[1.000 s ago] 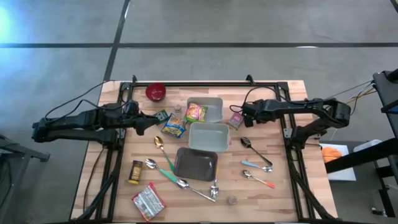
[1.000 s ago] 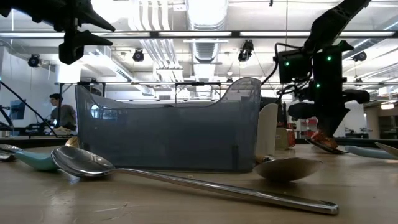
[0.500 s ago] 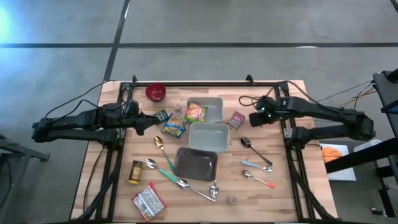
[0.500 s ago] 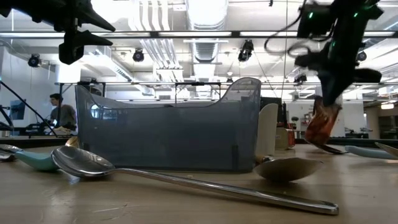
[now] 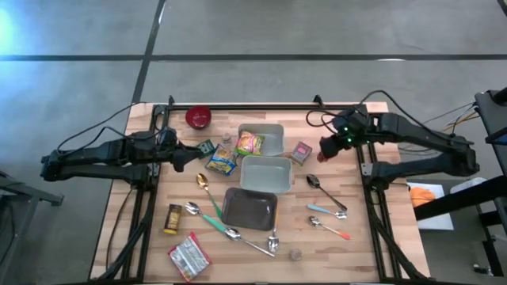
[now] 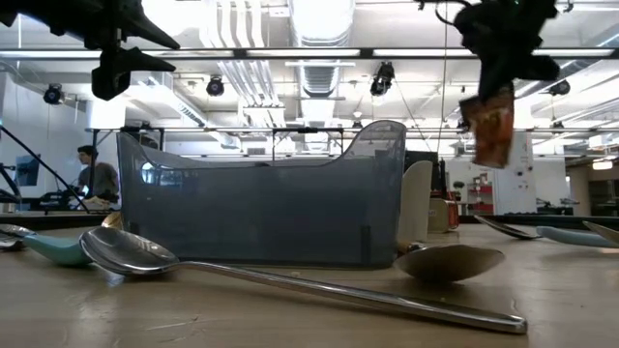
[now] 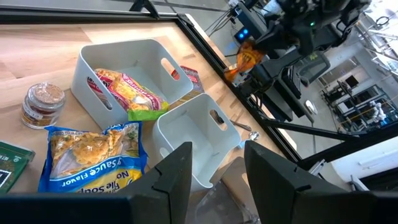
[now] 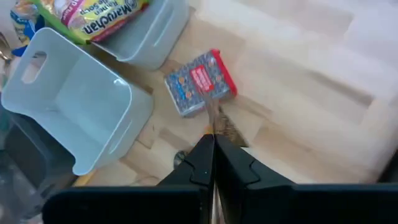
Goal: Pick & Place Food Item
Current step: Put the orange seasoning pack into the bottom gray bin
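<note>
- Right gripper [image 5: 325,152], raised above the table [image 5: 360,245], pinched shut on a thin orange-brown food packet [image 6: 490,126] hanging clear of the wood.
- Packet to the right of the empty grey bin [image 5: 264,174], beyond the small red-and-blue box [image 5: 301,152].
- Left gripper [image 5: 198,157], left of the same bin, over the soup packet [image 5: 223,161]; fingers [image 7: 174,177] parted, holding nothing.

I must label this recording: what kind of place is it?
Probably a robotics lab or workshop: bare concrete floor, ceiling lights and ducts, a person at benches behind.
</note>
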